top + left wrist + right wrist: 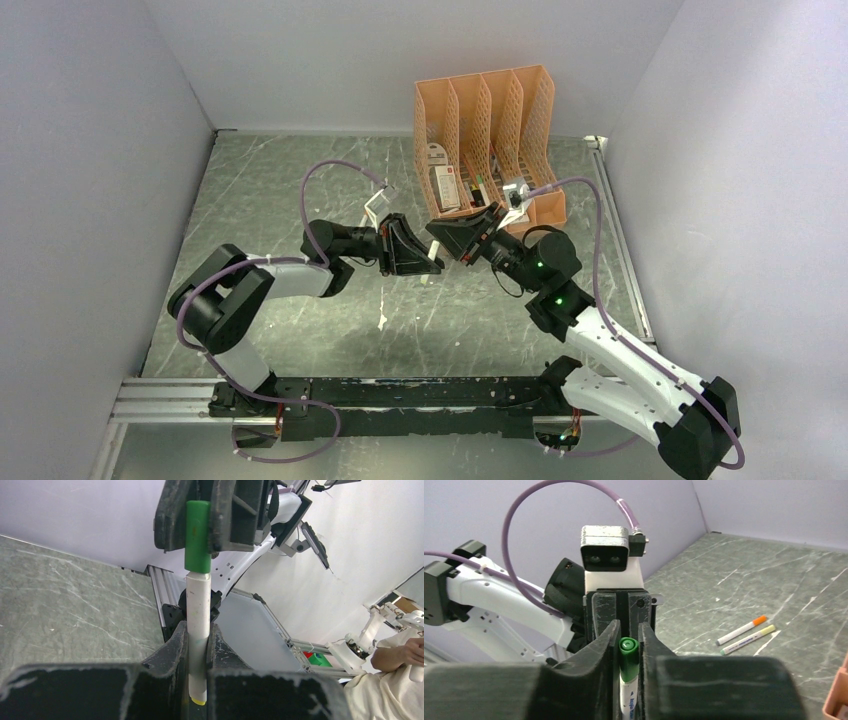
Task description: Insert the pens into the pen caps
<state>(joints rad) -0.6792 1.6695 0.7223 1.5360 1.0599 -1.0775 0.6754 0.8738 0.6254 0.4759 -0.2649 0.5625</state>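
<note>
Centrally above the dark green marbled table (270,200), the left gripper (198,630) is clamped on a slim white-barrelled marker pen (198,605), its yellow end near the palm. The right gripper (629,631) pinches a short green plastic cap (197,535), whose mouth meets the barrel's other end. An orange-ended pen (742,630) and a yellow-ended pen (748,640) lie side by side on the tabletop. A peach lattice plastic organiser (487,110) stands at the far right corner.
</note>
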